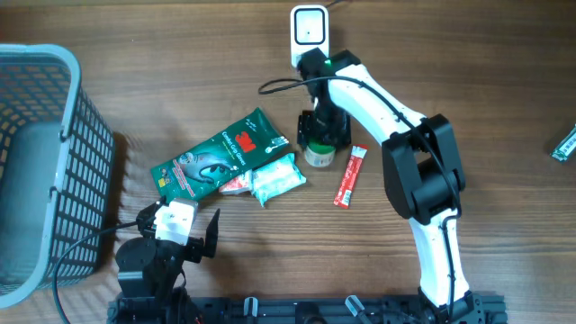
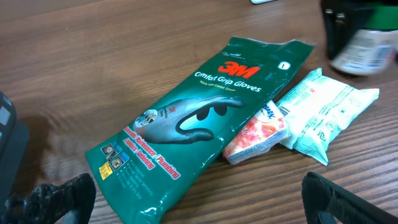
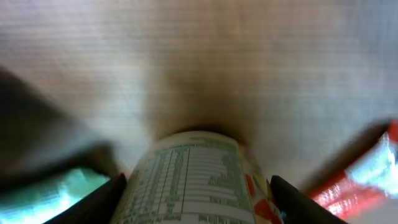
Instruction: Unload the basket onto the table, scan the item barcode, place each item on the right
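Overhead: small bottle [image 1: 319, 155] is held over mid-table, just below white scanner [image 1: 309, 31], red sachet [image 1: 350, 175] just beside it. Right gripper [image 1: 322, 130] holds the bottle. Right wrist view: fingers [image 3: 93, 202] flank the label on both sides, pressing it. Left gripper [image 1: 178, 223] near table's front edge, jaws spread wide, holding nothing, green glove pack [image 1: 216, 157] and wipes pack [image 1: 274, 178] ahead of it. Basket [image 1: 85, 171] far left.
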Controlling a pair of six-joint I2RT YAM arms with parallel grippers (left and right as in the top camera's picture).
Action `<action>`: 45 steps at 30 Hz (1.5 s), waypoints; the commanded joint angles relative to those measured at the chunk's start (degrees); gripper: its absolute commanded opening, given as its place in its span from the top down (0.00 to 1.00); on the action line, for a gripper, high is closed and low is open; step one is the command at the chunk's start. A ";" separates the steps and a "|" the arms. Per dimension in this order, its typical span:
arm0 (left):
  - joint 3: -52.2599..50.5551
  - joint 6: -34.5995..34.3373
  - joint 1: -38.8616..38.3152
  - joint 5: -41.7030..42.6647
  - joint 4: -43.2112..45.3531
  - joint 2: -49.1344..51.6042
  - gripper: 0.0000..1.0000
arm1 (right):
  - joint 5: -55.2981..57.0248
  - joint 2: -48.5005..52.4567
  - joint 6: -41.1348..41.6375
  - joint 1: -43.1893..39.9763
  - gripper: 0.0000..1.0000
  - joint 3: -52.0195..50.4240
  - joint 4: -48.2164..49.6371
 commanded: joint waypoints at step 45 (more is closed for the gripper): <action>-0.24 0.48 0.26 -0.11 0.02 -0.42 0.00 | 31.32 -20.33 -1.16 0.81 0.44 -18.40 62.99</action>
